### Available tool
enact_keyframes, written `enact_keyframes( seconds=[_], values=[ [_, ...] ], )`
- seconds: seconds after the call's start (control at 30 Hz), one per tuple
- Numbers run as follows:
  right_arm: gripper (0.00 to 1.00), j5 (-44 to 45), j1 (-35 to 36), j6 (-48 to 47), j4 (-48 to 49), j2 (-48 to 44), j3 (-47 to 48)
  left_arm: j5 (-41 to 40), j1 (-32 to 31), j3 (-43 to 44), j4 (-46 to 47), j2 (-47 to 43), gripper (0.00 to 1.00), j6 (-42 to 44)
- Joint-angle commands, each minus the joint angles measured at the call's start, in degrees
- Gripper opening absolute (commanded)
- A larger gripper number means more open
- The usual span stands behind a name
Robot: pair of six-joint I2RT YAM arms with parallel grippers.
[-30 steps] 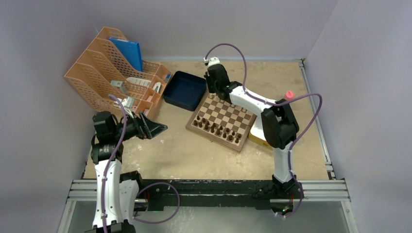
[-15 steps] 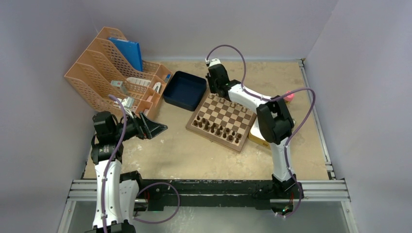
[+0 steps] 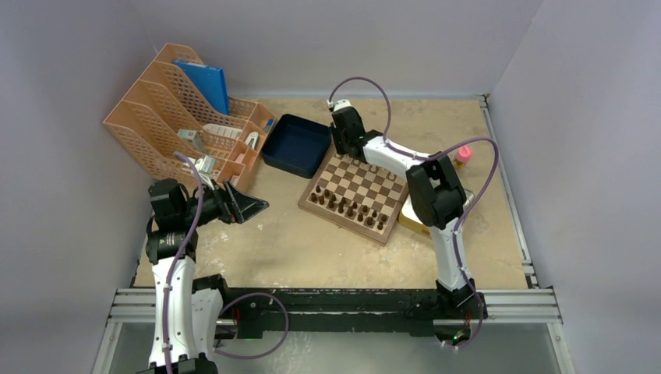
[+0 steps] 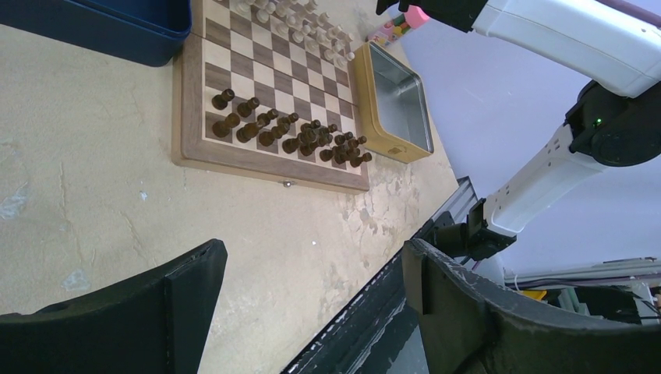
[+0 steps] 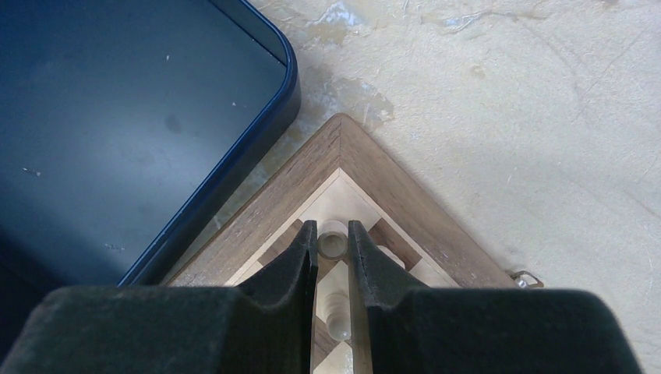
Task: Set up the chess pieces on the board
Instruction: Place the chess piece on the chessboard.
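Room is tight at the far corner of the board (image 3: 355, 192), where our right gripper (image 5: 333, 232) has its fingers pinched on a light piece (image 5: 332, 245); the blue tray (image 5: 117, 117) lies just beside that corner, a strip of table showing between its rim and the frame; a yellow-rimmed tin (image 4: 394, 109) sits just beside the board's right edge; bare table stretches between the near edge and our left gripper (image 4: 312, 257), fingers spread wide and holding nothing; other light chess pieces (image 4: 316, 23) line the far rows, dark pieces (image 4: 296, 136) the near ones; we cannot see the gripped piece's base, and a second pale piece behind it is blurred.
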Motion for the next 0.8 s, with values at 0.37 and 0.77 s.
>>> enact_keyframes(
  seconds=[0.37,0.77],
  values=[
    [0.12,0.3,-0.8,-0.3,2.0,0.4,1.8,-0.6,-0.2,2.1,1.0,-0.6,0.84,1.2],
    [0.14,-1.2,-1.1,0.0,2.5,1.8,2.2,-0.9,-0.2,2.1,1.3,-0.7,0.84,1.1]
  ],
)
